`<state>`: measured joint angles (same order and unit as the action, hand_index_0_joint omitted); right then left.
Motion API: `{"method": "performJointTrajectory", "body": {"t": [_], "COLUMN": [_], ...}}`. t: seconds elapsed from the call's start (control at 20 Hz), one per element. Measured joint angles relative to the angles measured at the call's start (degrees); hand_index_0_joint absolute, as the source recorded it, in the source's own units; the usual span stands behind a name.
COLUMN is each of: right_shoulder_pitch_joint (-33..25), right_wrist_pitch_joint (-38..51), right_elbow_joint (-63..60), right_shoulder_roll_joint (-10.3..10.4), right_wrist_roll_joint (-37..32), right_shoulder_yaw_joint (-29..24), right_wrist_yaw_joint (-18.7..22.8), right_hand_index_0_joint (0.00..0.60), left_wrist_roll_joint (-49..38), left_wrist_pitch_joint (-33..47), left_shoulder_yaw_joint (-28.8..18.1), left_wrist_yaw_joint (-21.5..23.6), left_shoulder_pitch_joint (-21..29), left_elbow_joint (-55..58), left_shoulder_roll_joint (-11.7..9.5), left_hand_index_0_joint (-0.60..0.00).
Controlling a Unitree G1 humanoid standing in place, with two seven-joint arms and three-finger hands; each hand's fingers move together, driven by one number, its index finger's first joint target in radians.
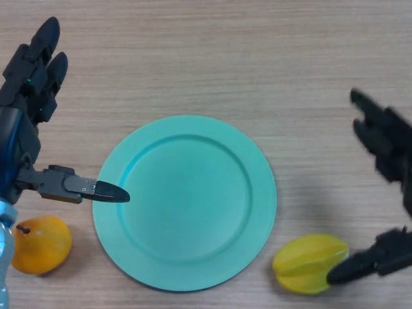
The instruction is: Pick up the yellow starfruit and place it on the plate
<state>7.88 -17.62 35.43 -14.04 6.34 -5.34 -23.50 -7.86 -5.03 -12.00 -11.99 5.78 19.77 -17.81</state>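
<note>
The yellow starfruit [309,263] lies on the wooden table at the lower right, just right of the round green plate [185,201]. My right hand [388,151] is open at the right edge, its fingers straight and spread above the fruit. Its thumb [370,259] is above the starfruit's right side. The plate has nothing on it. My left hand [29,77] is open at the left edge, its thumb [84,187] pointing over the plate's left rim.
An orange pear-like fruit [40,244] with a short stem lies at the lower left, beside the plate and under my left hand.
</note>
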Motion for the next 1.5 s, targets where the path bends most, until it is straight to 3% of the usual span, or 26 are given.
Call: {"method": "performJointTrajectory", "body": {"t": [0.05,0.3,0.45,0.6,0.8,0.85,0.9,0.95,1.0,1.05,1.1,1.5], "right_shoulder_pitch_joint": [1.62,5.69,6.4,5.86,5.46,5.48,5.62,5.97,6.16,6.33,6.39,4.66], "right_wrist_pitch_joint": [2.94,14.18,18.73,26.87,27.0,27.0,26.99,26.99,26.99,26.93,26.72,26.42], "right_elbow_joint": [-2.63,-9.6,-15.02,-21.28,-24.09,-24.25,-24.41,-24.5,-24.49,-24.49,-24.49,-25.45], "right_shoulder_roll_joint": [0.47,1.37,1.56,1.53,1.53,1.53,1.52,1.53,1.52,1.52,1.47,1.12], "right_wrist_roll_joint": [3.55,7.9,8.49,17.13,17.18,17.16,17.15,17.15,17.15,17.09,17.0,16.3], "right_shoulder_yaw_joint": [1.47,1.84,2.52,3.07,6.48,7.73,8.51,9.05,9.03,9.05,9.22,10.62], "right_wrist_yaw_joint": [-1.08,-0.97,2.23,7.86,9.7,9.93,9.96,9.96,9.96,9.96,9.98,12.0], "right_hand_index_0_joint": [0.0,0.0,0.0,0.0,0.0,0.05,0.15,0.3,0.4,0.542,0.6,0.6], "left_wrist_roll_joint": [0.0,-0.48,-0.47,-0.47,-0.47,-0.47,-0.47,-0.47,-0.47,-0.47,-0.47,-0.4], "left_wrist_pitch_joint": [0.0,-0.05,-0.07,-0.07,-0.34,-0.86,-0.98,-1.09,-1.09,-1.25,-1.6,-1.75], "left_shoulder_yaw_joint": [0.27,0.94,0.95,0.96,0.98,0.97,0.97,0.97,0.97,0.96,0.93,0.21], "left_wrist_yaw_joint": [0.04,0.06,0.07,0.06,0.06,0.05,0.05,0.04,0.04,0.02,0.0,0.0], "left_shoulder_pitch_joint": [0.0,0.27,0.26,0.14,0.04,-0.04,-0.26,-0.5,-0.57,-0.81,-1.1,-2.03], "left_elbow_joint": [0.09,1.98,2.06,2.3,2.43,2.73,3.06,3.63,3.77,3.84,4.02,4.6], "left_shoulder_roll_joint": [0.06,0.07,0.09,0.21,0.23,0.23,0.23,0.23,0.23,0.23,0.23,0.22], "left_hand_index_0_joint": [0.0,0.0,0.0,0.0,0.0,0.0,0.0,0.0,0.0,0.0,0.0,0.0]}}
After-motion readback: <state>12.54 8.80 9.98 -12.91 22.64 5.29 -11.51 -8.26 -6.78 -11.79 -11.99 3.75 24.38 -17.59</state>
